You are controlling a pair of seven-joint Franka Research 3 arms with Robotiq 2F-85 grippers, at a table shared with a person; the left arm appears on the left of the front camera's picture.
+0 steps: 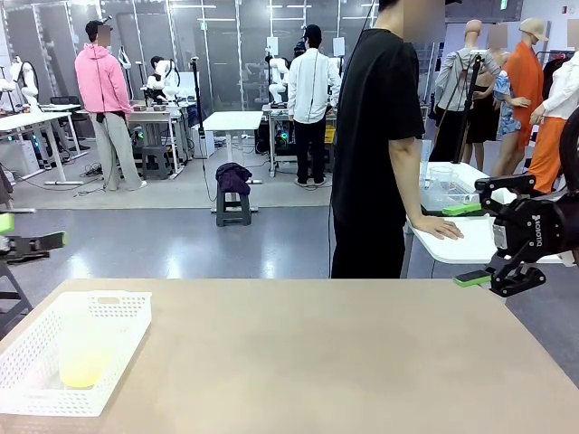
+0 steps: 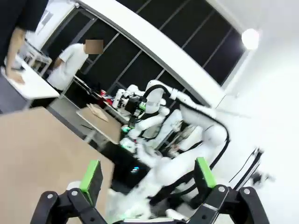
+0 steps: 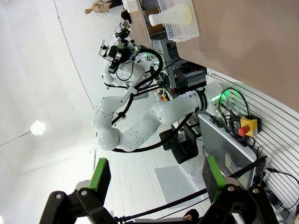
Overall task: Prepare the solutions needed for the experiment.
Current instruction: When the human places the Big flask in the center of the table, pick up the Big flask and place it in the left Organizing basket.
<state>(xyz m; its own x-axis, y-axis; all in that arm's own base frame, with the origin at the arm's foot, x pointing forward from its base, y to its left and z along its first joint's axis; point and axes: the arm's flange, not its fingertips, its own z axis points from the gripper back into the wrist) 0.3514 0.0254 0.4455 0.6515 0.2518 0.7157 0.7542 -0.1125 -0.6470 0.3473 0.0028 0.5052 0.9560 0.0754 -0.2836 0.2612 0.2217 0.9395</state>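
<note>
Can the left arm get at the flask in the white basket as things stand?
Probably yes. The left gripper, open, hangs off the table's left edge beside the basket, and nothing covers the flask holding the yellow liquid.

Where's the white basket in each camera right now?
Front: white basket at lower left, on the tan table.
Left wrist: I cannot pick it out; table at left.
Right wrist: basket at the top edge, right of centre, at the table's edge.
Shared landmark: the tan table.

The table (image 1: 317, 353) has a smooth, matt tan top. The basket (image 1: 118, 312) is white perforated plastic; its flask (image 1: 83, 357) looks frosted and translucent.
</note>
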